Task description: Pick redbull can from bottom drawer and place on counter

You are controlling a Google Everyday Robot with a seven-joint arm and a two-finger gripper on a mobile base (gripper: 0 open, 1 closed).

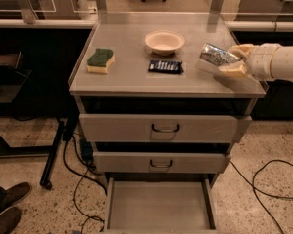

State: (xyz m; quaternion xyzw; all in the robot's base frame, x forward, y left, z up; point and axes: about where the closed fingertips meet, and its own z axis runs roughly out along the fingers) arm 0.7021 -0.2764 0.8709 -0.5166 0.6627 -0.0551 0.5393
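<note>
The redbull can, silver with dark patches, lies tilted on its side in my gripper, whose cream fingers are shut on it just above the right side of the counter. My white arm comes in from the right edge. The bottom drawer is pulled open below, and its flat grey floor holds nothing.
On the counter sit a green and yellow sponge at the left, a cream bowl at the back middle and a flat dark blue packet in front of it. Two upper drawers are closed. Cables trail on the floor; shoes show bottom left.
</note>
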